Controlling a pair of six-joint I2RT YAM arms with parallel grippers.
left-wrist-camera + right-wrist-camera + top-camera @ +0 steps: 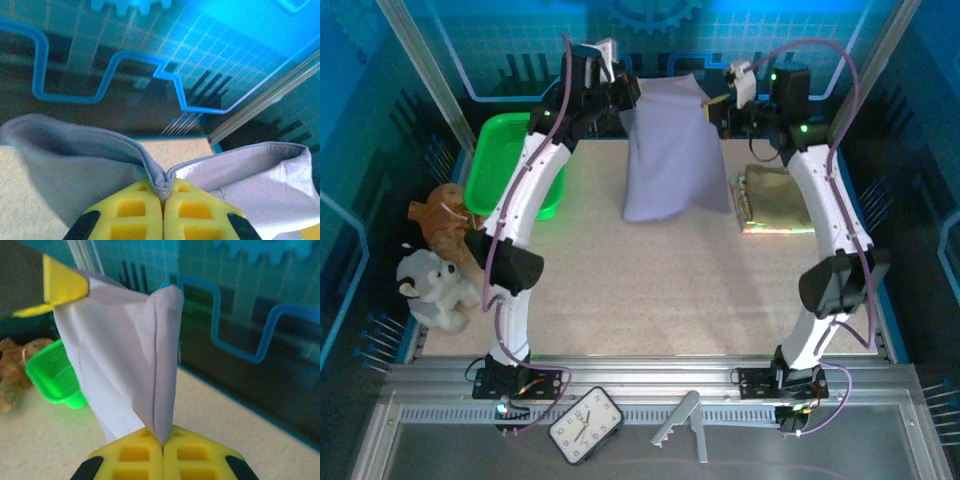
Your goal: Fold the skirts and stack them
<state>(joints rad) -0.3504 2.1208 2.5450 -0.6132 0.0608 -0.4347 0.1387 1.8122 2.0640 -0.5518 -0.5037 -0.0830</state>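
Pinched fully closed on grey-lavender skirt [672,150] edge: left end effector [163,195], right end effector [163,442]. Overhead view adds olive-khaki skirt [782,188] lying near right end effector.

Green plastic basket [510,160] at the far left corner of the desk [650,290]. Brown plush toy [445,225] just beside it at the left edge, white plush toy [435,290] touching on the near side. Clock [586,425] and grey angled bracket [682,425] lying near each other below the desk's near edge.

No readable text; clock [586,425] dial numerals too small.
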